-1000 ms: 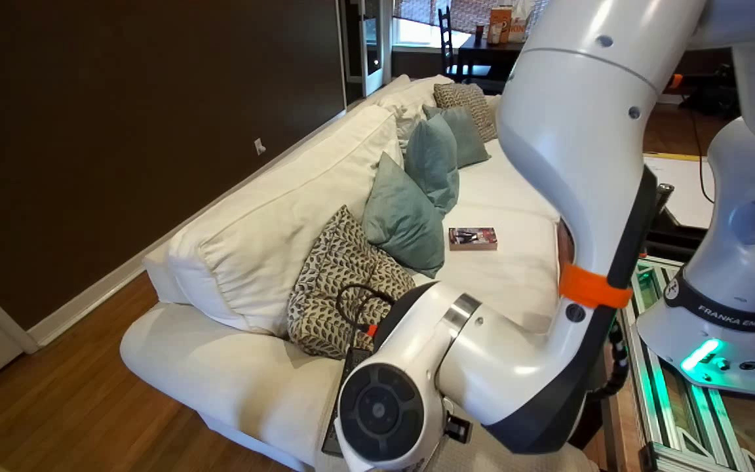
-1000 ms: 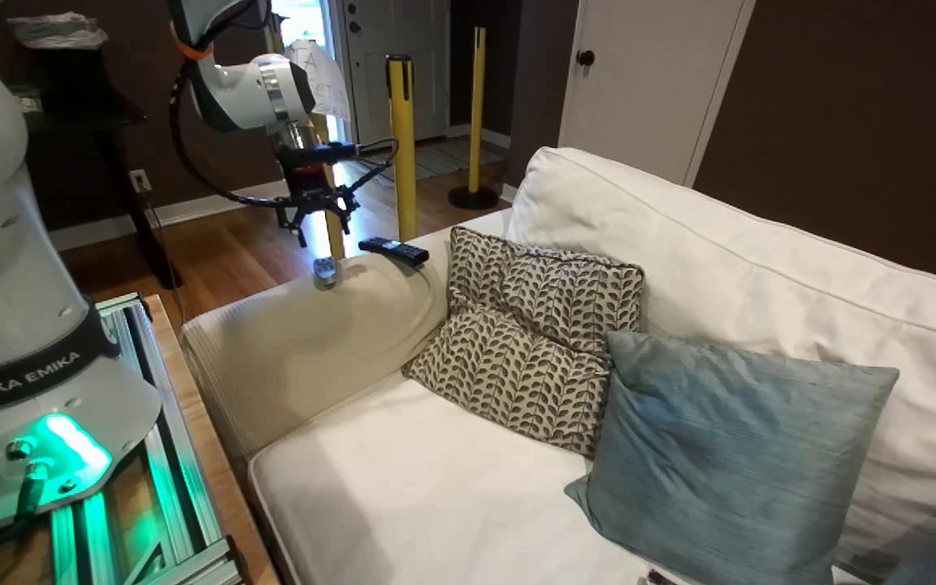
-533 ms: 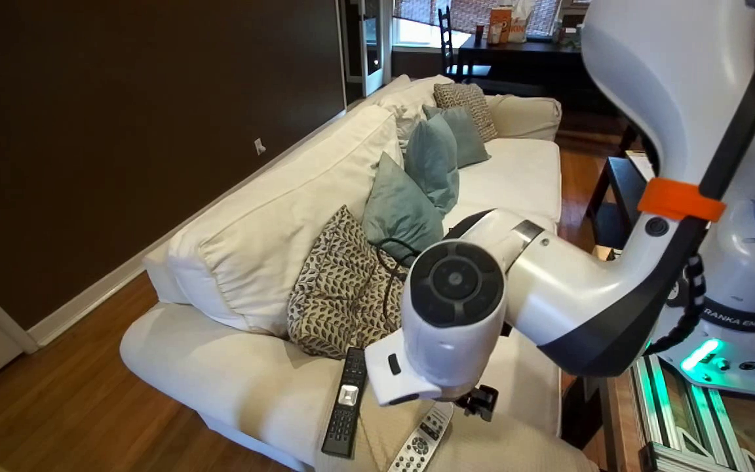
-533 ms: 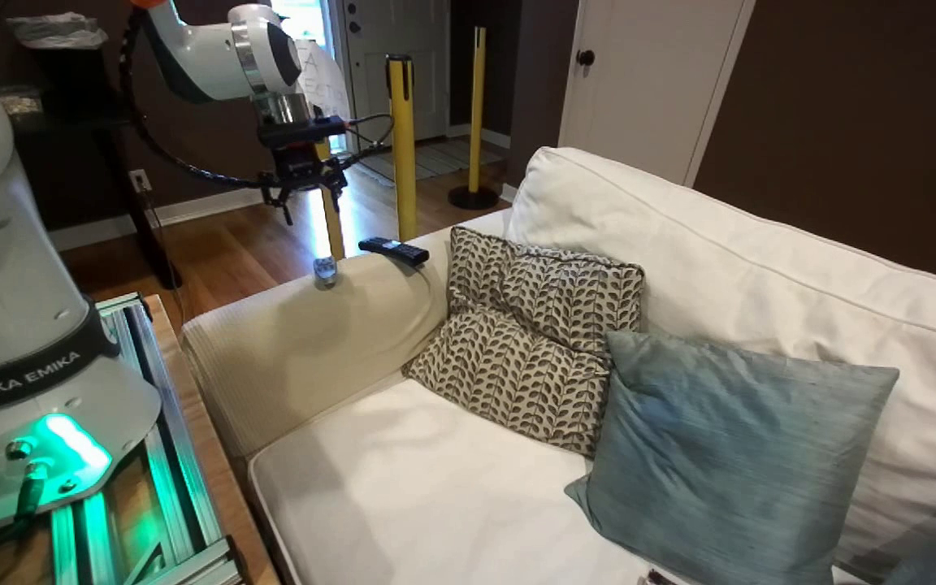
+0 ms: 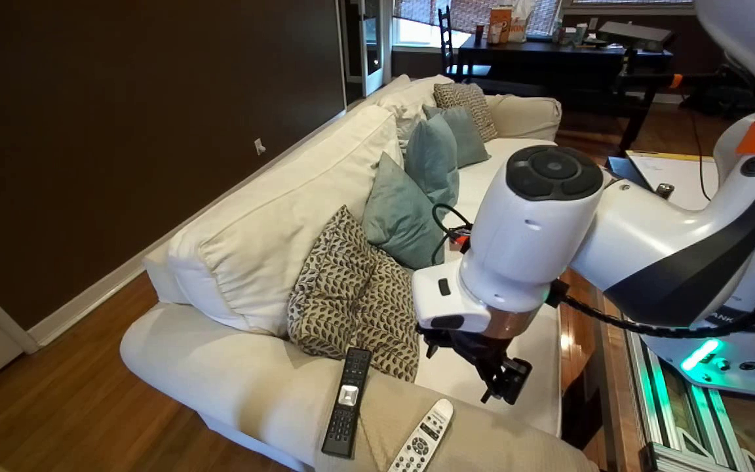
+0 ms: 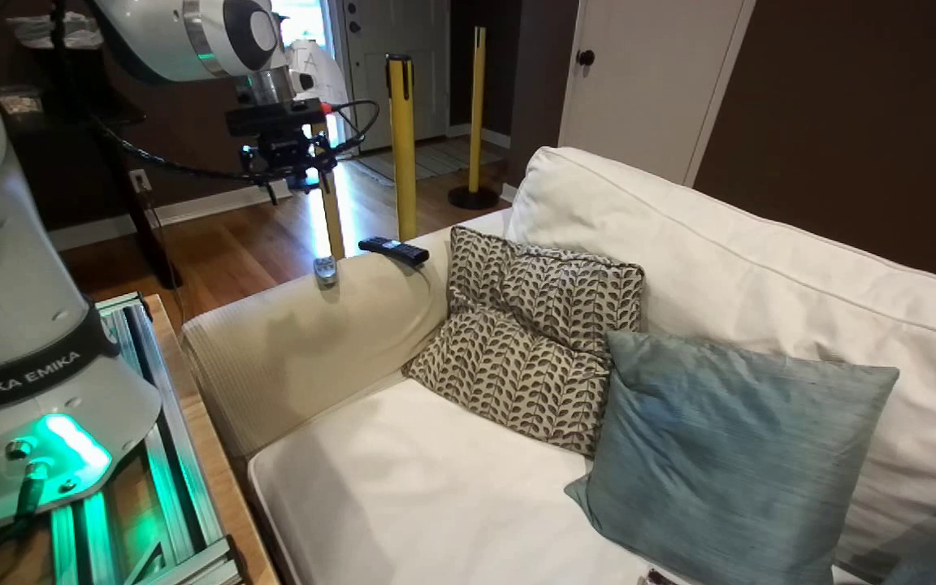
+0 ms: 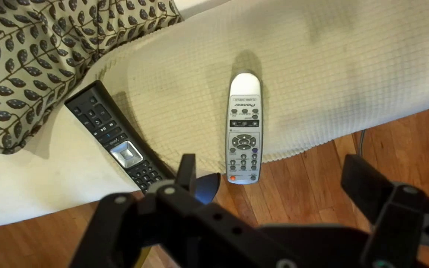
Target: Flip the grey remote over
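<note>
Along a dark brown wall [image 5: 148,131] stands a long white sofa [image 5: 272,223]. Beige ribbed fabric [image 7: 184,93] covers part of an armrest [image 5: 240,373]; a leaf-patterned cushion [image 6: 517,366] leans beside it. The gripper [image 7: 269,167] hangs in the air, fingers [image 7: 187,173] spread wide. On the armrest lies a black remote [image 7: 119,136]; near it, apart, the grey remote [image 7: 244,128] rests button side up, white end toward the seat [image 6: 435,487].

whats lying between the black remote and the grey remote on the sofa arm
No object: only a strip of creased beige cover lies between the grey remote and the black remote, as an exterior view shows.
</note>
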Controlling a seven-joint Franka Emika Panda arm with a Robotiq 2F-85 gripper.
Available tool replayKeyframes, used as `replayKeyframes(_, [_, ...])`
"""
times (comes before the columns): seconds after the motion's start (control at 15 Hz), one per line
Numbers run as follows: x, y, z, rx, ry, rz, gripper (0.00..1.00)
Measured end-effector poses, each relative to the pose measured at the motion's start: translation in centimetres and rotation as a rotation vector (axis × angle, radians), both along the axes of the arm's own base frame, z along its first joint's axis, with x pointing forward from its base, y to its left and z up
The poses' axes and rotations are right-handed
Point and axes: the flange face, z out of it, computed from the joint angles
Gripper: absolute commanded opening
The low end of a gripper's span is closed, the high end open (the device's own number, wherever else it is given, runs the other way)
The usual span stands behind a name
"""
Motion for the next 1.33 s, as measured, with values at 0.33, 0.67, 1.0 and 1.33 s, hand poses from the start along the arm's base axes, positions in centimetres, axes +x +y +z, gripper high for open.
replayKeyframes(0.33, [-1.7,-1.3,2.7,0.031,-0.053,-0.045,1.00])
replayKeyframes(0.67, [-2.9,-1.9,5.3,0.050,-0.114,-0.053,1.00])
replayKeyframes(1.0, [-3.3,-2.1,5.7,0.053,-0.125,-0.054,1.00])
replayKeyframes(1.33, [-3.3,-2.1,5.7,0.053,-0.125,-0.055,1.00])
